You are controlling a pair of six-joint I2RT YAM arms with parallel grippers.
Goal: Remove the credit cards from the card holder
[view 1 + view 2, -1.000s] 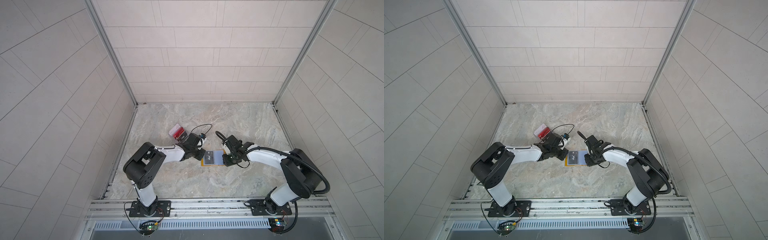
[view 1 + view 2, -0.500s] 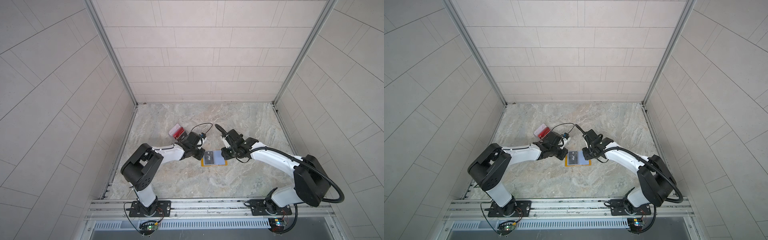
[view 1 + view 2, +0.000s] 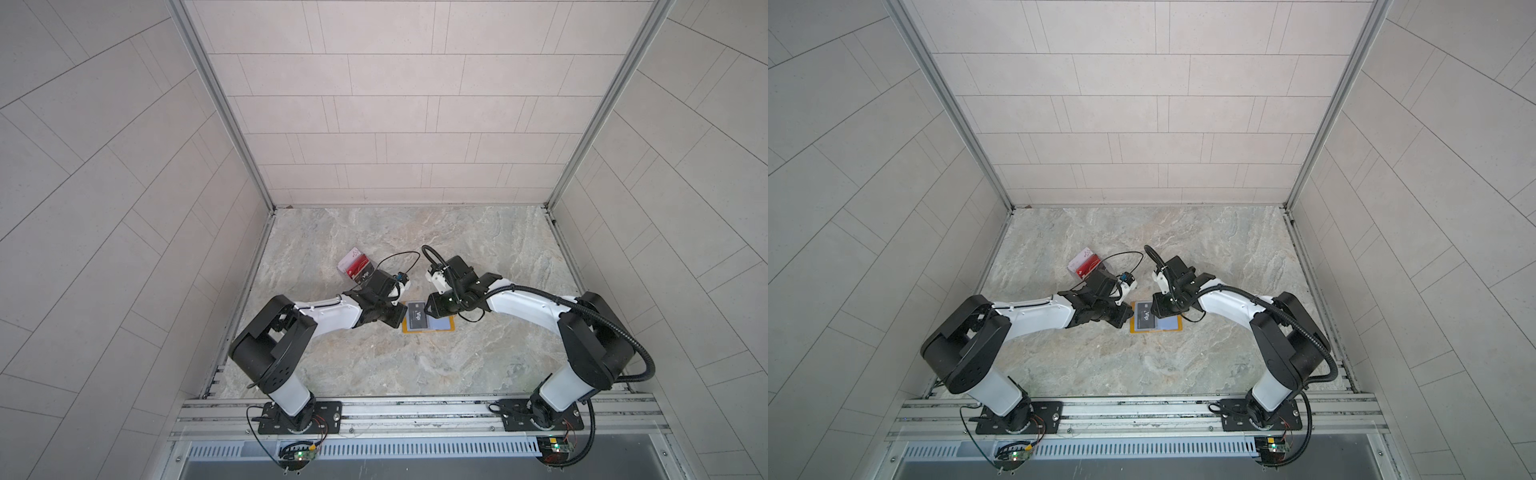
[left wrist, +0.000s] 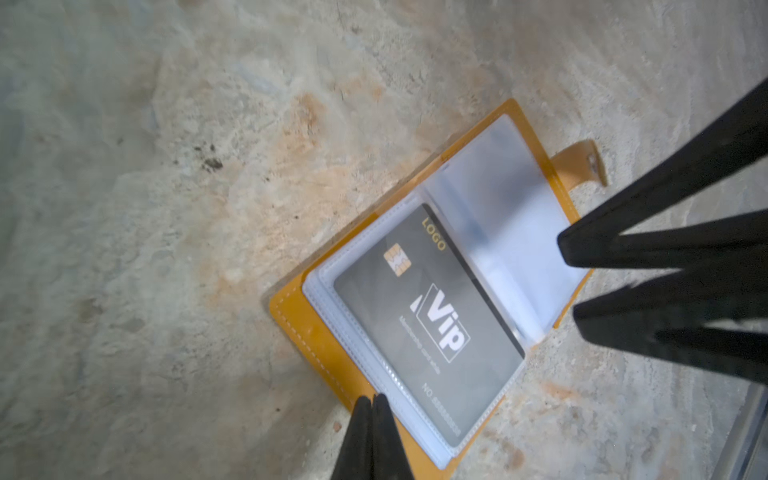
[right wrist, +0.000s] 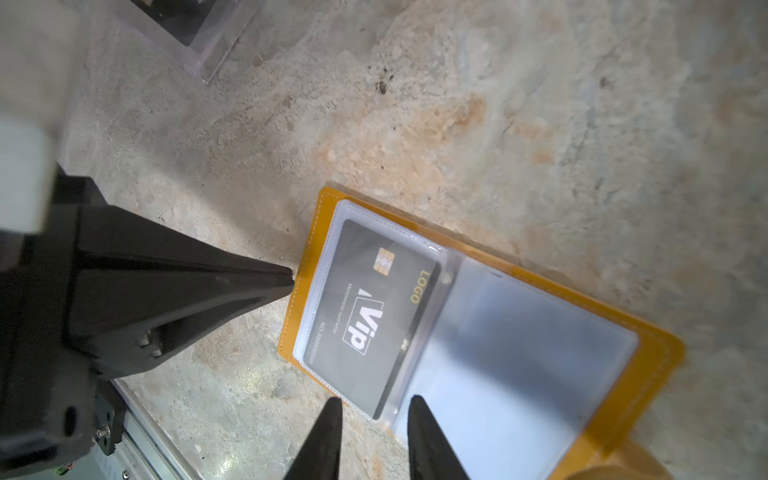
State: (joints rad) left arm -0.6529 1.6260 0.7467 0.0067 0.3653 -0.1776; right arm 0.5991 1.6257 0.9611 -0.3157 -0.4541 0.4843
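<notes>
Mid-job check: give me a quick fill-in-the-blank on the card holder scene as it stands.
1. The mustard-yellow booklet-style card holder lies ____ on the marble table.
2. The plastic card in its clear sleeve is ____ with "Vip" print.
3. The left gripper is ____; the right gripper is open.
Missing words: open; black; shut.

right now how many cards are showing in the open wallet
1: a dark Vip card in the sleeve of the wallet nearest the left hand. The other sleeve looks empty; more may hide underneath.
</notes>
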